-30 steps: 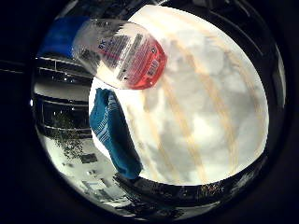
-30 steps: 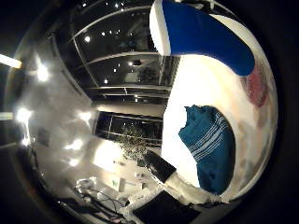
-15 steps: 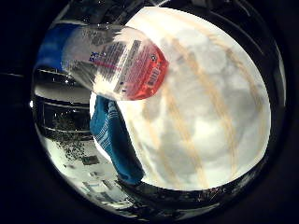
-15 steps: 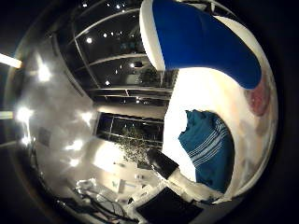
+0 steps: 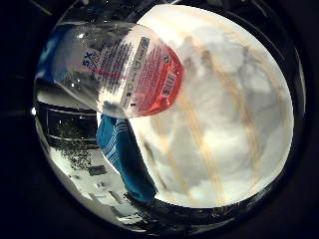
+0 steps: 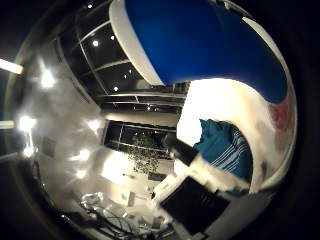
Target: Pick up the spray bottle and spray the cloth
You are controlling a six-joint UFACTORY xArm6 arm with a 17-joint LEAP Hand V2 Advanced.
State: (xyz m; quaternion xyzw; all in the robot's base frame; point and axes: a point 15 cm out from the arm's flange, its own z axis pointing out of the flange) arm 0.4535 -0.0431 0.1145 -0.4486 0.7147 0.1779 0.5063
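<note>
Looking out from your palm, only one of the fingers shows, so I cannot tell their state. The clear spray bottle (image 5: pixel 124 69), blue-topped with red liquid, fills the view beside the striped teal cloth (image 5: pixel 122 159) on the white table (image 5: pixel 234 134). Probably light, slick plastic; grasp the body.

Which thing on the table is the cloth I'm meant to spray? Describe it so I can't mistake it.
Start from the pale table with light wood-coloured stripes. At its edge, beside the clear spray bottle with red liquid in its base, lies the cloth. It is the only soft, crumpled thing there: teal with thin white stripes.
</note>
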